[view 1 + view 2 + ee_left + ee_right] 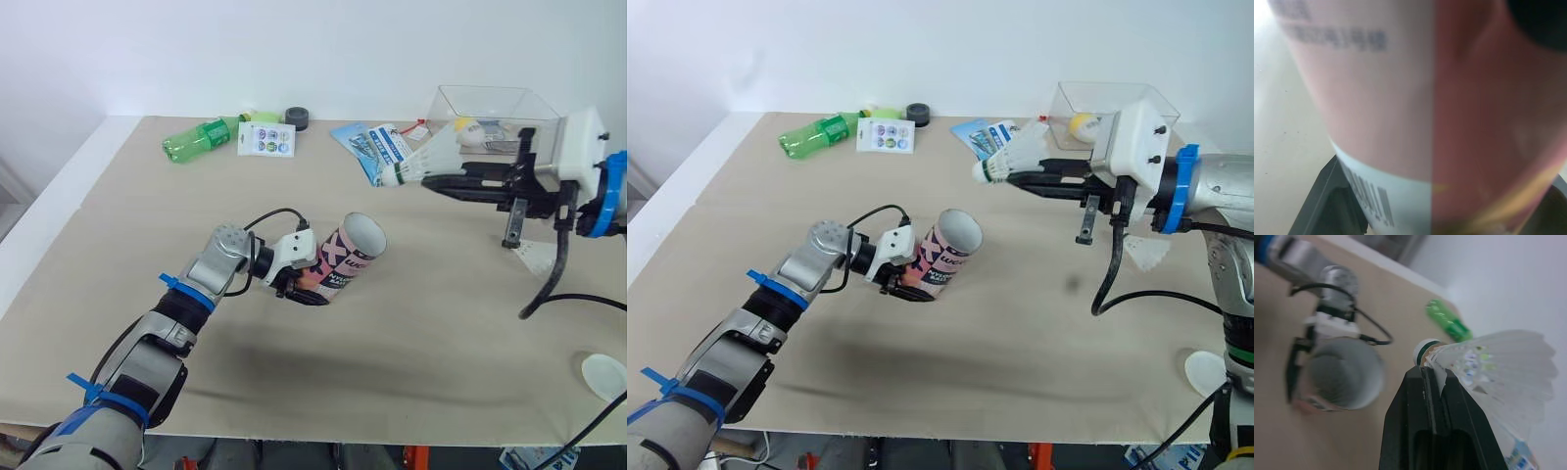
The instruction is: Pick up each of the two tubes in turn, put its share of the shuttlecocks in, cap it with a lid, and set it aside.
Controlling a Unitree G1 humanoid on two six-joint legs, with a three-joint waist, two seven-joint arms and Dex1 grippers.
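Observation:
A pink printed tube [348, 259] is held tilted above the table, its open mouth [364, 233] facing up and to the right. My left gripper [294, 282] is shut on its lower end. My right gripper [428, 180] is shut on a white shuttlecock [423, 162], cork pointing left toward the tube, up and to the right of the mouth and apart from it. In the right wrist view the shuttlecock [1484, 364] sits between the fingers, with the tube's mouth [1344, 374] beyond. Another shuttlecock [534, 257] lies on the table at right. A white lid [604, 376] lies near the right front edge.
A clear plastic box [490, 108] with small items stands at the back right. A green bottle [201, 137], a sticker card [265, 138], a black tape roll [297, 118] and a blue packet [377, 147] lie along the back edge.

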